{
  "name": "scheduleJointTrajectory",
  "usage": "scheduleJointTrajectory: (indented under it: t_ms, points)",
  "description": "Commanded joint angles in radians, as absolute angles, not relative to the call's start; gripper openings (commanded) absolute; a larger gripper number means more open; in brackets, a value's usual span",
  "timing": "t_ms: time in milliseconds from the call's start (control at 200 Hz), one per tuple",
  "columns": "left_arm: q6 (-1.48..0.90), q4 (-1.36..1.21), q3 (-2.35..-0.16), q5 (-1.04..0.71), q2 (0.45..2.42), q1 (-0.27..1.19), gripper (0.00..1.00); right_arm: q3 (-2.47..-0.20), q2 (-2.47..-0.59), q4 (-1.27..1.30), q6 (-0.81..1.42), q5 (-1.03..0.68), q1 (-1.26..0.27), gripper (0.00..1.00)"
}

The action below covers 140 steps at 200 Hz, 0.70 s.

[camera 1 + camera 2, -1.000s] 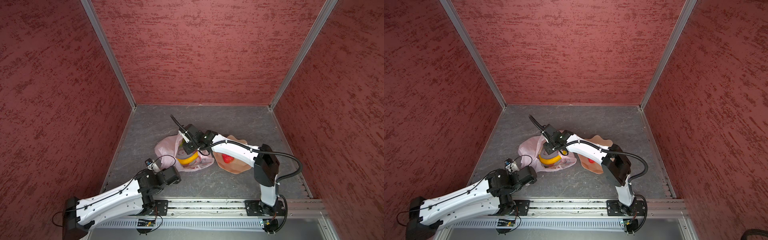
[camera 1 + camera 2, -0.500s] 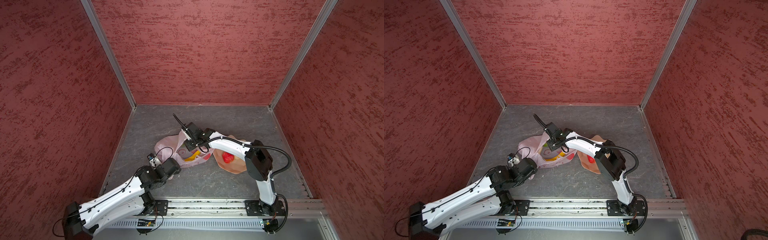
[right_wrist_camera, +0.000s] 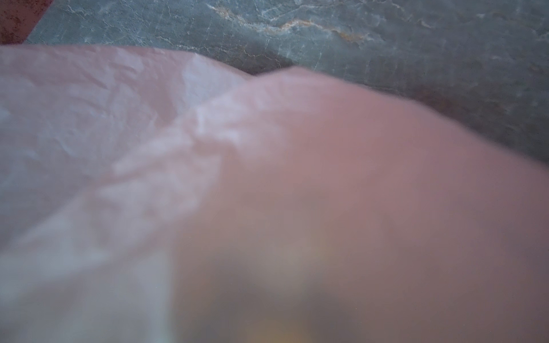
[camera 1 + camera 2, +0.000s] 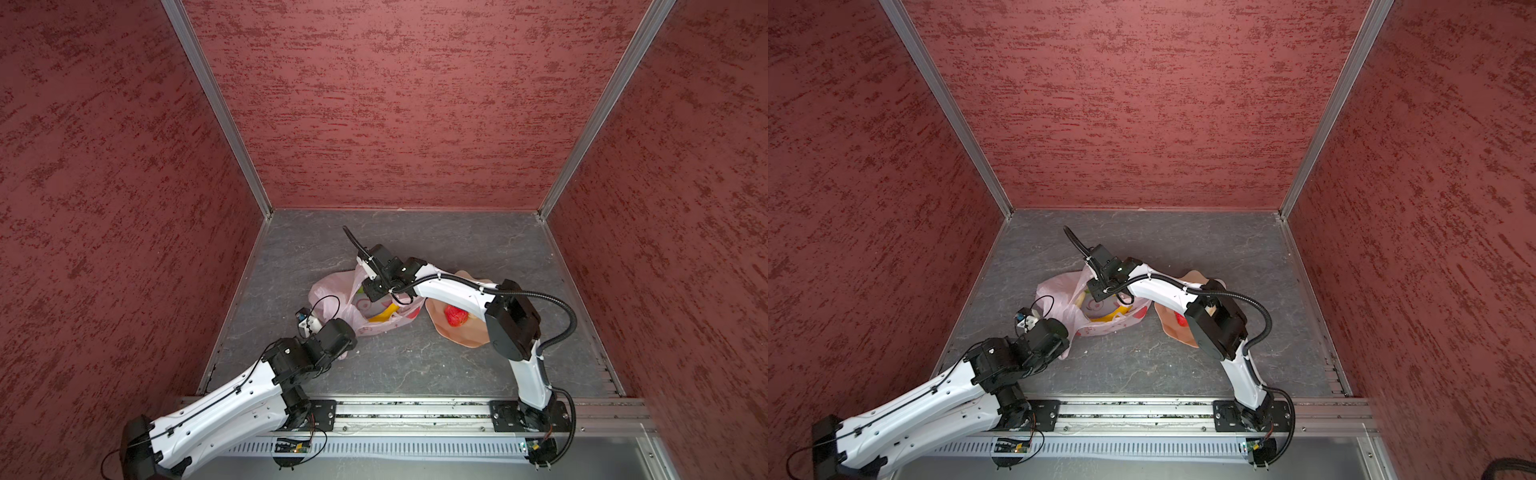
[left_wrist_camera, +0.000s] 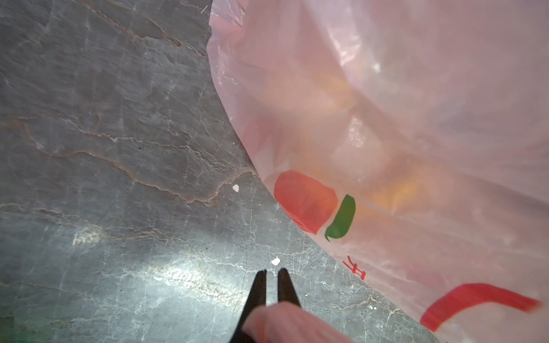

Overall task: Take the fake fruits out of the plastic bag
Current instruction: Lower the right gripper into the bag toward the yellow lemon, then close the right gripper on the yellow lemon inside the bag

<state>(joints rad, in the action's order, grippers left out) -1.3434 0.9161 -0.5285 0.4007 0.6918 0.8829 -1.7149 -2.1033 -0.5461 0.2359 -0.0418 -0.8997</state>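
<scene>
The pink plastic bag (image 4: 332, 291) lies crumpled mid-floor in both top views, its mouth gaping towards the right. Inside it a yellow banana (image 4: 384, 313) shows, and blurred yellow fruit shapes glow through the film (image 5: 398, 193). My left gripper (image 5: 272, 271) sits at the bag's near-left corner (image 4: 349, 332), fingers together, with a pink fold of the bag caught at their base. My right gripper (image 4: 374, 291) reaches into the bag's mouth from the far side; its fingers are hidden by film, which also fills the right wrist view (image 3: 326, 193). A red fruit (image 4: 456, 316) rests in the bowl.
A peach wavy-rimmed bowl (image 4: 461, 338) stands right of the bag, partly under my right forearm. Red textured walls close in on three sides of the grey stone floor (image 4: 415, 365). A metal rail (image 4: 415, 409) runs along the near edge.
My left arm has stretched forward to the bag's near corner. My right gripper has shifted back and deeper into the bag's mouth, its elbow swinging left. The bag's mouth has narrowed.
</scene>
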Motion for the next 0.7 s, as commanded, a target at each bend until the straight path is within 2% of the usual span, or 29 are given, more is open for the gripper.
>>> scheduleJointTrajectory:
  t_ms: [0,446,696]
  points:
    - [-1.325,0.892,-0.492,0.388,0.657,0.892,0.11,-1.75,-2.133,-0.467,0.242,-0.046,-0.904,0.4]
    - [-1.351,0.904,-0.417,0.377,0.609,0.911,0.11,-1.762,-2.147,-0.424,0.229,0.102,-0.896,0.6]
    - [-1.324,0.835,-0.412,0.365,0.645,0.91,0.11,-1.781,-2.167,-0.471,0.234,0.159,-0.881,0.67]
